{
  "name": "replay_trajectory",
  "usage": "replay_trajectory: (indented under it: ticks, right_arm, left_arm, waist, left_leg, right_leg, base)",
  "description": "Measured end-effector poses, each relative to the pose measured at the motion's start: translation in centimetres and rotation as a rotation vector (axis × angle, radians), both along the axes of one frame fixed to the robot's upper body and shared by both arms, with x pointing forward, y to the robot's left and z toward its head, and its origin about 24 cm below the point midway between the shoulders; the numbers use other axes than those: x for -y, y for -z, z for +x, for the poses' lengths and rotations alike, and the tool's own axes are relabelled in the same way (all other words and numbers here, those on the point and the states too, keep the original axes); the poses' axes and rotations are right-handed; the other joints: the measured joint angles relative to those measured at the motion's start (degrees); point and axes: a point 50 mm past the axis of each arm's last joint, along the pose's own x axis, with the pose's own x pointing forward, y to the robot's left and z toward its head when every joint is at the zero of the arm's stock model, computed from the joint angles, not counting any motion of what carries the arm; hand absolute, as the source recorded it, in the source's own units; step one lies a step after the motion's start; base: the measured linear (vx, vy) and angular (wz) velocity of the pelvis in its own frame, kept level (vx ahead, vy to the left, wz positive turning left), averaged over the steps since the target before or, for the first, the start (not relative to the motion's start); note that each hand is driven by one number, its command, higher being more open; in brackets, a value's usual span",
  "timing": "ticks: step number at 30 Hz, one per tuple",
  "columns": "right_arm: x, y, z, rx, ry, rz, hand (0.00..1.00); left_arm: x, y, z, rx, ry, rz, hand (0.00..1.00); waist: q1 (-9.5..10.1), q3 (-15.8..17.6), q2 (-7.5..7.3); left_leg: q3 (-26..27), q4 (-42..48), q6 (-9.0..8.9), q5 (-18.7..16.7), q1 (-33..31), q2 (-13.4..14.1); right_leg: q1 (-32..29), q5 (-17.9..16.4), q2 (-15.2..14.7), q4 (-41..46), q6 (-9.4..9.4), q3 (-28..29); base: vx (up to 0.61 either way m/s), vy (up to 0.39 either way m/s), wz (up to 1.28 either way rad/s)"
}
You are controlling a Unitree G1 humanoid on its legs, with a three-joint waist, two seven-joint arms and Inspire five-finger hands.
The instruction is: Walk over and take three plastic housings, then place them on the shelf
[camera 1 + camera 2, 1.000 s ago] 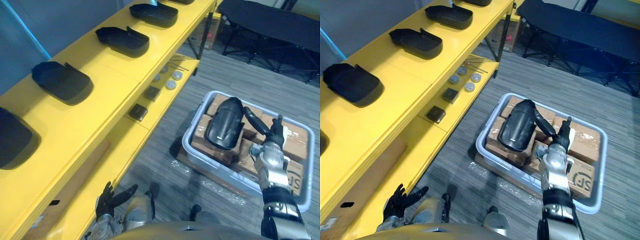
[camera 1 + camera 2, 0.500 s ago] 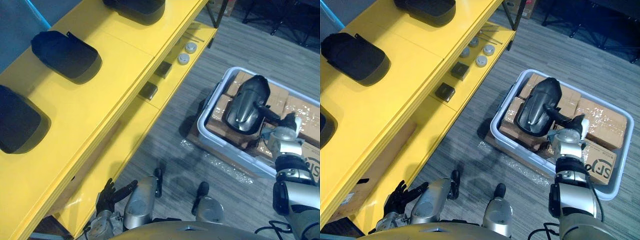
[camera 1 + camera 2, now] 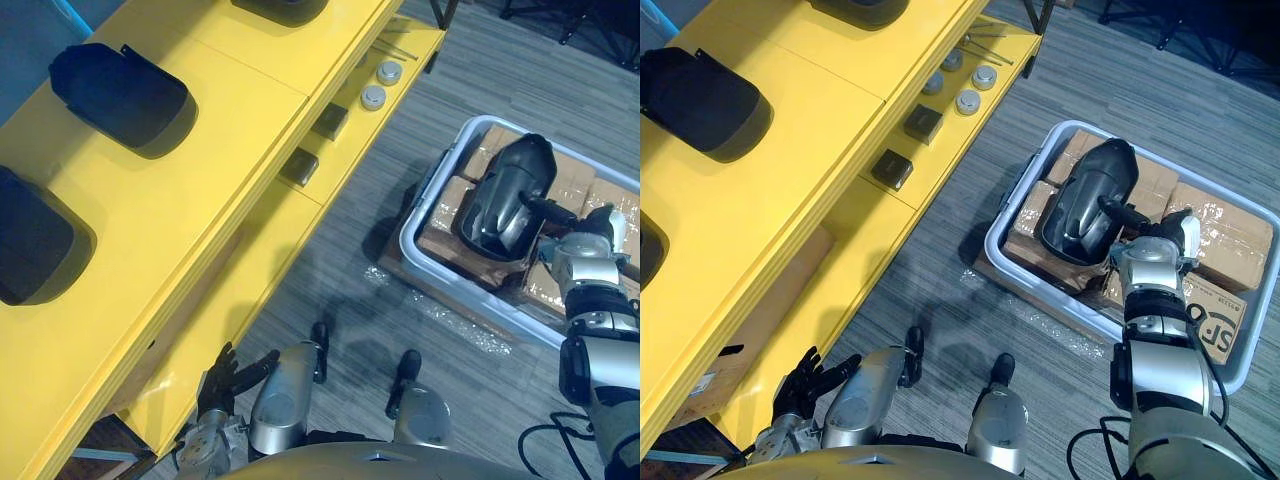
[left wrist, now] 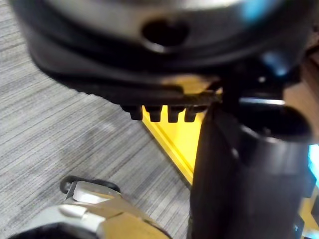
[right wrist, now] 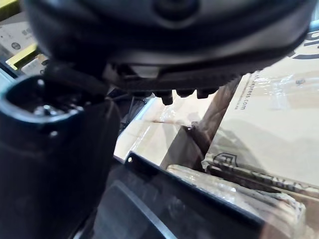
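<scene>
floor: grey streaky carpet (image 3: pixel 340 260), running right along the yellow shelf (image 3: pixel 215 150)
wall: bluish panel (image 3: pixel 25 25), tucked just behind the shelf's top deck
furniture: dark metal legs (image 3: pixel 1185 35), way across the carpet from the shelf

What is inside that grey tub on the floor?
Film-wrapped cardboard boxes, with one black plastic housing lying on top, the right hand at it. Whatever lies under them is covered.

Shelf housing (image 3: pixel 35 235) cut off by left edge
</scene>
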Motion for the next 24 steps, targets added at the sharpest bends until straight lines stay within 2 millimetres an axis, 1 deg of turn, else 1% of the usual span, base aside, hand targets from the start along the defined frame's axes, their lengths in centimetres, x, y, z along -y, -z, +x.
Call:
replay_trajectory:
  ticks: [2, 4, 5, 7, 8, 10, 12, 15, 17, 19, 22, 24]
  right_arm:
    - [0.6, -1.5, 0.3, 0.010, 0.004, -0.024, 1.00]
    - [1.3, -3.5, 0.6, 0.031, 0.014, -0.043, 1.00]
    - [1.5, -4.0, 0.7, 0.036, 0.021, -0.042, 1.00]
    - [1.5, -4.4, 1.0, 0.029, 0.026, -0.037, 1.00]
    - [1.5, -4.6, 1.1, 0.026, 0.027, -0.039, 0.00]
    - [1.5, -5.3, 1.3, 0.028, 0.030, -0.045, 0.00]
    - [2.2, -6.5, 1.2, 0.031, 0.043, -0.071, 0.00]
    - [3.1, -7.4, 0.6, -0.010, 0.058, -0.122, 0.00]
    - [3.8, -7.6, 0.1, -0.041, 0.080, -0.142, 0.00]
    - [4.4, -8.1, -0.3, -0.062, 0.087, -0.166, 0.00]
    - [4.6, -7.9, -0.5, -0.124, 0.077, -0.207, 0.00]
    - [4.7, -7.4, -0.6, -0.147, 0.065, -0.186, 0.00]
  left_arm:
    - [0.1, -0.1, 0.3, 0.012, 0.007, -0.001, 1.00]
    - [0.4, -0.2, 0.8, 0.023, 0.011, -0.010, 1.00]
    - [0.5, -0.3, 0.9, 0.028, 0.005, -0.022, 1.00]
    - [0.5, -0.3, 1.2, 0.033, 0.007, -0.023, 1.00]
    - [0.6, -0.3, 1.3, 0.036, 0.008, -0.024, 1.00]
    - [0.7, -0.4, 1.5, 0.041, 0.013, -0.026, 1.00]
    - [1.1, -0.6, 1.9, 0.053, 0.024, -0.032, 1.00]
    - [1.3, -0.7, 2.1, 0.060, 0.017, -0.041, 1.00]
    - [1.3, -0.6, 2.0, 0.057, 0.005, -0.050, 1.00]
    - [1.4, -0.7, 2.1, 0.059, 0.012, -0.052, 1.00]
    - [1.6, -0.7, 2.3, 0.063, 0.020, -0.053, 1.00]
    - [1.8, -0.8, 2.4, 0.065, 0.030, -0.055, 1.00]
  waist:
    - [0.05, 0.62, 0.71]
    - [0.69, 1.36, 1.47]
    - [1.13, 1.42, 1.66]
    - [1.51, 1.45, 1.72]
    - [1.64, 1.51, 1.82]
    - [1.94, 2.26, 2.34]
    - [2.87, 2.74, 3.62]
    - [3.14, 2.84, 4.06]
    - [3.16, 2.86, 4.12]
    - [3.15, 3.10, 4.62]
    - [3.10, 3.12, 5.27]
    - [3.11, 3.22, 5.77]
  left_leg:
    - [-0.32, 0.46, 0.00, 0.00, -1.19, 0.02]
    - [-0.42, 0.80, 0.10, 0.06, -2.42, 0.13]
    - [-0.49, 1.06, 0.10, 0.06, -2.88, 0.21]
    - [-0.65, 1.37, 0.10, 0.06, -3.49, 0.38]
    - [-0.80, 1.45, 0.10, 0.06, -3.68, 0.41]
    - [-1.11, 1.57, 0.10, 0.07, -3.89, 0.40]
    - [-1.23, 1.82, 0.14, 0.09, -4.93, 0.40]
    - [-1.89, 2.27, 0.31, 0.49, -7.17, 0.40]
    - [-2.00, 2.31, 0.33, 0.50, -7.23, 0.35]
    - [-2.02, 2.31, 0.32, 0.50, -7.24, 0.35]
    - [-1.89, 2.25, 0.17, 0.60, -7.71, 0.58]
    - [-1.70, 2.11, 0.02, 0.71, -7.80, 0.75]
  right_leg:
    - [-0.73, 0.04, 0.08, 0.05, 0.02, -0.13]
    - [-2.08, 0.16, 0.14, 0.52, -0.03, -0.16]
    - [-2.44, 0.14, 0.19, 0.71, -0.06, -0.21]
    - [-2.87, 0.12, 0.40, 0.78, -0.10, -0.32]
    - [-2.95, 0.11, 0.47, 0.79, -0.11, -0.45]
    - [-2.97, 0.03, 0.52, 0.92, -0.24, -0.94]
    - [-4.17, -0.16, 0.45, 1.65, -0.47, -1.02]
    - [-6.05, -0.17, 0.48, 2.04, -0.49, -1.61]
    - [-6.06, -0.18, 0.48, 2.09, -0.50, -1.68]
    - [-6.10, -0.21, 0.48, 2.17, -0.55, -1.69]
    - [-6.99, -0.32, 0.55, 2.60, -0.73, -1.56]
    - [-7.35, -0.37, 0.65, 2.75, -0.82, -1.42]
  base:
    - [-0.01, 0.007, 0.07]
    - [-0.01, 0.005, 0.02]
    - [0.00, 0.000, 0.00]
    - [0.00, -0.004, 0.02]
    - [0.00, -0.014, 0.09]
    - [-0.02, -0.009, 0.07]
    - [-0.04, 0.001, 0.02]
    - [-0.02, -0.003, 0.09]
    - [0.01, -0.005, 0.03]
    - [0.00, 0.000, 0.00]
    - [-0.01, -0.011, -0.04]
    - [-0.02, -0.022, -0.06]
